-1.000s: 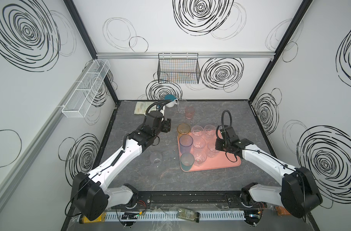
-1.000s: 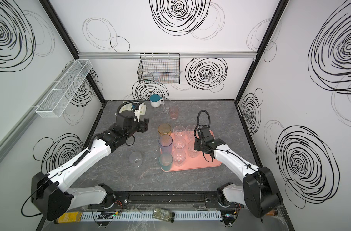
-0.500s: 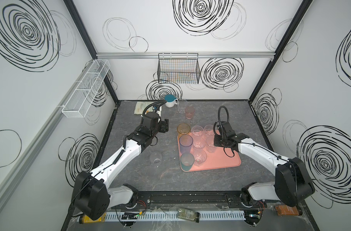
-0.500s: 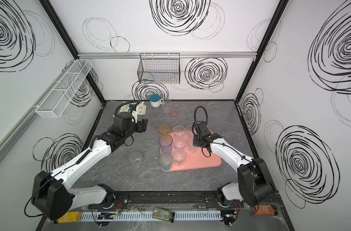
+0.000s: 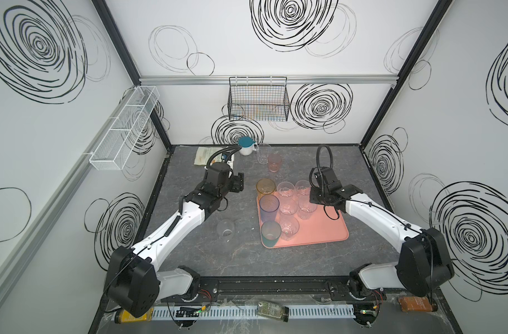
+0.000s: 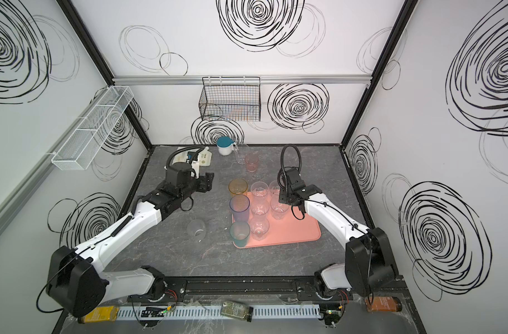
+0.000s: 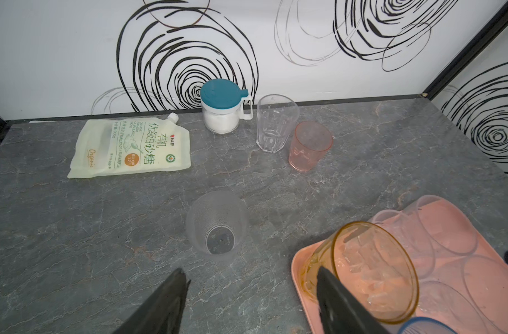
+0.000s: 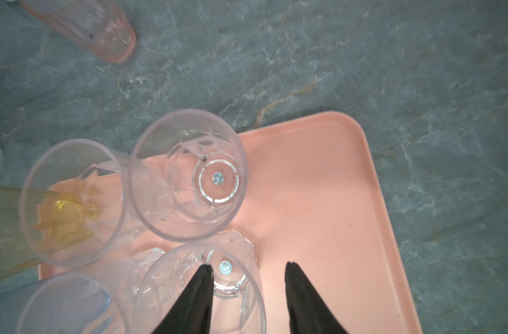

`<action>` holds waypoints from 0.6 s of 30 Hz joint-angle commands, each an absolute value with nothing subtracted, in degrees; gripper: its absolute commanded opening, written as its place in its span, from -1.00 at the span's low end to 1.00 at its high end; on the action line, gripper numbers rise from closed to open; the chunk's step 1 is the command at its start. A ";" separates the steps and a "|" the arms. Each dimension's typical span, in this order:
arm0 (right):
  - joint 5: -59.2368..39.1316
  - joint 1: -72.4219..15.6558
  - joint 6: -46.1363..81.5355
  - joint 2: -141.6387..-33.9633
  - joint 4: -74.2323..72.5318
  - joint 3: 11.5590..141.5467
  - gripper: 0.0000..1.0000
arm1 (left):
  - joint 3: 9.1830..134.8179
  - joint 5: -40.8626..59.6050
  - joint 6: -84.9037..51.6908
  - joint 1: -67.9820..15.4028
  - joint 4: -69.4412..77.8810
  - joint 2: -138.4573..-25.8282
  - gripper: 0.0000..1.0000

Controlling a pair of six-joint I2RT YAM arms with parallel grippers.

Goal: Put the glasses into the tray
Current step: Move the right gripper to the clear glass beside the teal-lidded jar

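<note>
Loosely, right gripper [image 8: 247,264] spread astride clear glass [image 8: 171,289] wall (on tray [image 8: 319,202]), left gripper [image 7: 249,269] spread, empty.

Grey marbled tabletop [image 5: 247,260]. Near back left corner: pale yellow spouted pouch [image 7: 131,147], green print, lying flat. Just beside it at the back edge: clear handled jar with teal lid [image 7: 222,108], upright, white granules inside. Black wire basket [image 5: 258,99] hangs on back wall; white mesh trough [image 5: 125,128] on left wall. Beyond front edge: greenish glass jar [image 5: 273,311] on its side.

Tray [image 5: 319,234] right of centre on worktop [image 5: 218,260], glasses [image 5: 287,206] clustered in its left half, one glass [image 5: 225,228] left of it, two glasses [image 5: 273,162] behind, mug [image 5: 245,146] and pouch [image 5: 202,156] back left.
</note>
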State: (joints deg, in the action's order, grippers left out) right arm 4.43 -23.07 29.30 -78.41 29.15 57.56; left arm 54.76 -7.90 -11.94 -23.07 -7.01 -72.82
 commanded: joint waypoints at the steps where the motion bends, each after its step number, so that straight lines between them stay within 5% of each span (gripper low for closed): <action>1: 2.41 -23.12 28.09 -75.70 28.96 60.13 -0.04 | 52.40 -8.28 -12.97 -22.32 -3.97 -70.86 0.49; 9: -7.24 -23.42 34.80 -86.73 13.97 67.27 0.00 | 46.89 -5.82 -16.53 -19.86 -3.43 -68.42 0.56; 18: -7.04 -23.04 38.19 -105.24 3.13 82.41 0.10 | 39.75 1.28 -28.12 -6.08 0.32 -67.09 0.71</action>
